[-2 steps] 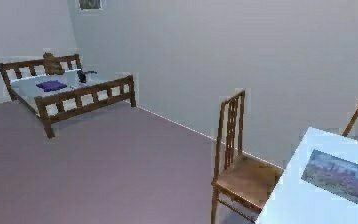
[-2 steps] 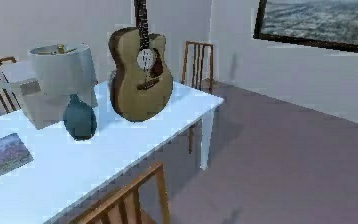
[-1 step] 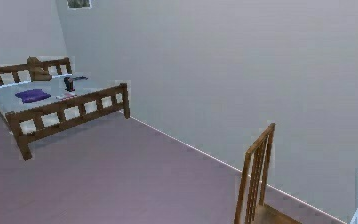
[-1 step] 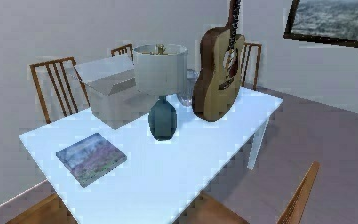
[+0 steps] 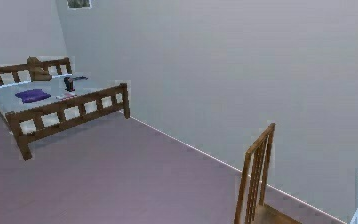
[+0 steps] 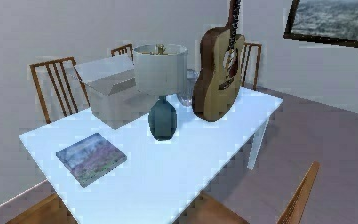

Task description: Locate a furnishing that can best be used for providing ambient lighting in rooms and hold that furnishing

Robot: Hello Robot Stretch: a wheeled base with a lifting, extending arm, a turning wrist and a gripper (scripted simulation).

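Observation:
A table lamp [image 6: 162, 88] with a white drum shade [image 6: 159, 67] and a dark teal rounded base [image 6: 163, 118] stands near the middle of a white table [image 6: 137, 170] in the arm side view. An acoustic guitar [image 6: 220, 68] leans upright just to the lamp's right on the same table. A white open box [image 6: 109, 88] sits to the lamp's left, and a book [image 6: 91, 158] lies flat near the table's front left.
Wooden chairs [image 6: 55, 82] stand behind and beside the table, one back [image 6: 299, 200] at the lower right. A framed picture [image 6: 332, 22] hangs upper right. In the forward view a wooden bed [image 5: 57, 100] stands far left, a chair back [image 5: 255, 170] at the lower right, bare mauve floor [image 5: 117, 170] between.

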